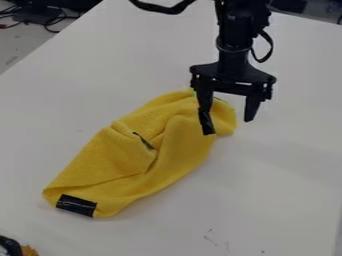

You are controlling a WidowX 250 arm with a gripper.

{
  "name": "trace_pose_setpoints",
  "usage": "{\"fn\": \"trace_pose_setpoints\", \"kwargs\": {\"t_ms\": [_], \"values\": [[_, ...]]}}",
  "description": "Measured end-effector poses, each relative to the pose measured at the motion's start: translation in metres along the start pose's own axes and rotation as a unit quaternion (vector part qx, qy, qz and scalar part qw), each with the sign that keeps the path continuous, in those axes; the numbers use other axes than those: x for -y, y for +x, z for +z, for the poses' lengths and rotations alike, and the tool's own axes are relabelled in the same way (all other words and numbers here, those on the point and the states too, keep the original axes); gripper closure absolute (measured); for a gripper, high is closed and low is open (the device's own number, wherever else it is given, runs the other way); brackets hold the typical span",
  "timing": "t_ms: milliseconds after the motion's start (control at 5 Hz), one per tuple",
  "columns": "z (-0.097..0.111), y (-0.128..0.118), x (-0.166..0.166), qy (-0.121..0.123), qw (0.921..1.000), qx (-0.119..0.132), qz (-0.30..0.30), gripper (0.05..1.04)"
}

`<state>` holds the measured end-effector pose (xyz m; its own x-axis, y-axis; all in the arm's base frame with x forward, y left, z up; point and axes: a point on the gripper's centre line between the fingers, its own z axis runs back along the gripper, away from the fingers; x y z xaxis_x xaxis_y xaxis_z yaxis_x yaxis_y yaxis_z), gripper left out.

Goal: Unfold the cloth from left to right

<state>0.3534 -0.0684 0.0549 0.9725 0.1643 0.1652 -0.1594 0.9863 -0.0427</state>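
Note:
Over the right end of the cloth hangs the gripper point(227, 125), open, its two fingers spread apart. Its left finger is in front of the yellow cloth point(180, 140), while the right finger is just past the cloth's right edge, over white table. The cloth lies crumpled and folded, stretching diagonally from lower left to upper right. A black patch marks its lower-left corner, and a small dark strip shows in a fold near its middle. Whether the left fingertip touches the cloth, I cannot tell.
The white table point(280, 190) surrounds the cloth. At the bottom-left corner is a black and orange object point(13, 247). Dark equipment and cables point(50, 15) are beyond the table's upper-left edge.

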Motion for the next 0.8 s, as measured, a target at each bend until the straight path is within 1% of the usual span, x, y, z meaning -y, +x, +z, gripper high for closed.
{"fn": "trace_pose_setpoints", "kwargs": {"t_ms": [200, 400, 800], "values": [[-0.006, -0.001, 0.001, -0.005, 0.9999, -0.007, -0.007, 0.082], [-0.012, 0.000, -0.009, -0.007, 0.9999, -0.012, -0.003, 0.082], [-0.025, -0.012, -0.030, -0.004, 0.9996, -0.026, 0.009, 0.082]]}}
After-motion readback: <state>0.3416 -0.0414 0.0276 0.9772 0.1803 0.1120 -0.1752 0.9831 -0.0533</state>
